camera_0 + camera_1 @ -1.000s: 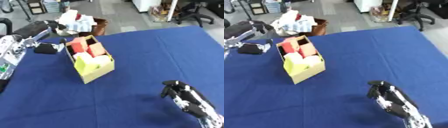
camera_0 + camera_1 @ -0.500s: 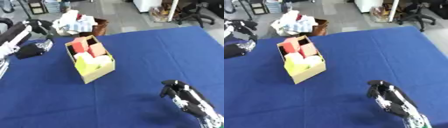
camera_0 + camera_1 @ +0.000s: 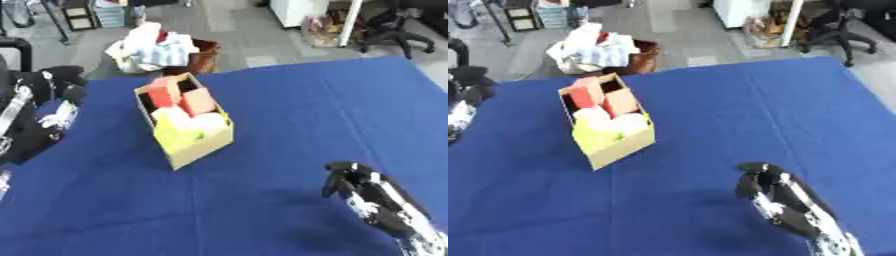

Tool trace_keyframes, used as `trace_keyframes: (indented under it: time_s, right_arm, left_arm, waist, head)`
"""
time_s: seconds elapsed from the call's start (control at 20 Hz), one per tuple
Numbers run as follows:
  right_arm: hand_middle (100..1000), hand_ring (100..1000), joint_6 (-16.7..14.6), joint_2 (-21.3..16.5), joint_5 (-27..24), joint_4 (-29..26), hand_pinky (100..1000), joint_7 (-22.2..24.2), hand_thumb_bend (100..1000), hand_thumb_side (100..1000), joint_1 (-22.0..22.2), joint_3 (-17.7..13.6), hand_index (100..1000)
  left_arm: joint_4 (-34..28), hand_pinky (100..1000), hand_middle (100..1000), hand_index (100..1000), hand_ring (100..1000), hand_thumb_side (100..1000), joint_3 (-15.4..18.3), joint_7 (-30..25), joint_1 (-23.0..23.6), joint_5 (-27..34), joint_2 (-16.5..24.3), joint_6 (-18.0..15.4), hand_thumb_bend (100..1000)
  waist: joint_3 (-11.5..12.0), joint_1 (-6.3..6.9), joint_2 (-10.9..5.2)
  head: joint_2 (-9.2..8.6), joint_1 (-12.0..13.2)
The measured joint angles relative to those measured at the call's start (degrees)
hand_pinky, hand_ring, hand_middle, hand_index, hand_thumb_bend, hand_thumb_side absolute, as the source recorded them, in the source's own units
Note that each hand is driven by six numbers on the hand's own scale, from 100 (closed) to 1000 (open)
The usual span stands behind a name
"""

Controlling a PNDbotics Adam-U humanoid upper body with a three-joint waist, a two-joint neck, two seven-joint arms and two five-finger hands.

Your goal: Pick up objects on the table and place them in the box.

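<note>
— Where is the box?

— The cardboard box (image 3: 187, 131) stands on the blue worktop (image 3: 289, 110), left of the middle, set at a slant to the worktop's edges. Its top is open.

— What is in it?

— Two reddish blocks (image 3: 182, 97) sit at the far end, side by side. Nearer the camera lie pale rounded things (image 3: 192, 120) and something yellow-green (image 3: 175, 137) against the near wall. I cannot make out what they are.

— And the robot's right hand?

— The right hand (image 3: 350, 180) shows at the lower right, above the worktop and well apart from the box. Its fingers are bent downward at the tips and hold nothing. A dark shadow lies on the cloth just to its left.

— The left hand?

— The left hand (image 3: 52, 117) is at the left edge, near the worktop's far left corner and clear of the box. It is a mix of black and white parts there, and I cannot tell how its fingers stand or whether it has hold of anything.

— Anything else around?

— Beyond the far edge of the worktop, on the floor, a brown basket (image 3: 203, 55) holds a heap of white cloth (image 3: 149, 44). An office chair (image 3: 389, 30) stands at the upper right.
</note>
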Motion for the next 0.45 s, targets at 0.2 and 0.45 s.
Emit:
trace_keyframes:
  time_s: [0.2, 0.45]
  right_arm:
    - [533, 571, 0.15, 0.01, -0.41, -0.23, 565, -0.28, 100, 434, 0.0, 0.0, 790]
    - [531, 570, 0.34, 0.01, -1.0, -0.31, 565, -0.59, 100, 436, 0.03, 0.04, 793]
  left_arm:
    - [-0.03, 724, 679, 839, 678, 774, 0.06, -0.67, 2.52, 1.85, -5.25, -1.17, 100]
    - [1.63, 723, 679, 838, 677, 810, -0.03, -1.43, 3.67, 2.54, -9.41, -1.25, 100]
  waist:
    - [0.19, 0.0, 0.0]
    - [0.41, 0.0, -0.05]
  head:
    - [1.56, 1.93]
    - [4.34, 4.65]
